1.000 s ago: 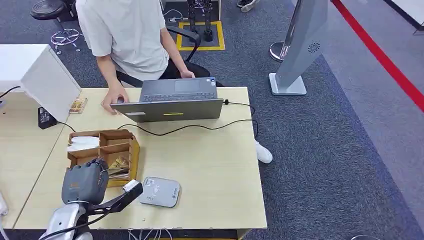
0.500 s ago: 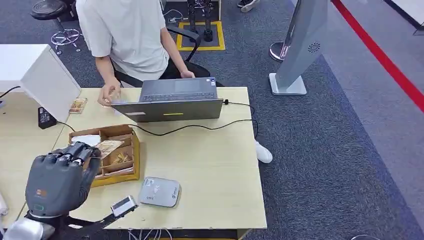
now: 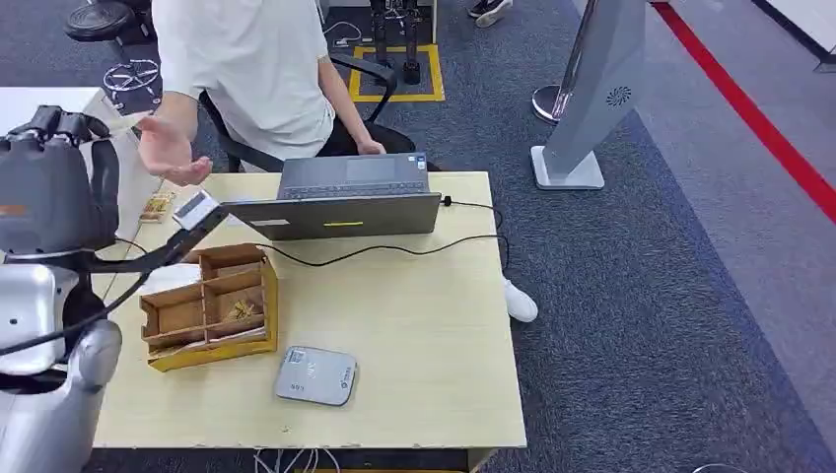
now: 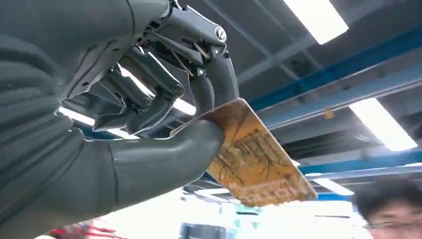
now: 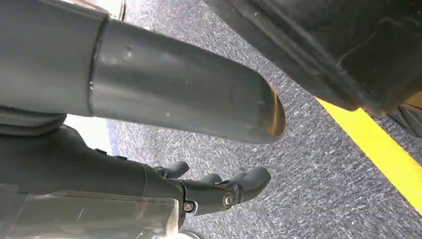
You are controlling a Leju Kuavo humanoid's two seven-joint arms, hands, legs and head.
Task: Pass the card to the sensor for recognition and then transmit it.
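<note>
We saw our left hand (image 3: pixel 54 182) raised well above the table (image 3: pixel 414 325), pinching the card (image 4: pixel 254 159) between its thumb and a finger (image 4: pixel 216 79), the other fingers curled beside it. From the sensor (image 3: pixel 315 375), flat near the table's front edge, the card was high and far to the left. A person's open hand (image 3: pixel 168 153) was near our raised hand. Our right hand (image 5: pixel 219 191) hung over carpet, fingers loosely curled, holding nothing. The wooden tray (image 3: pixel 209 307) sat just left of the sensor.
</note>
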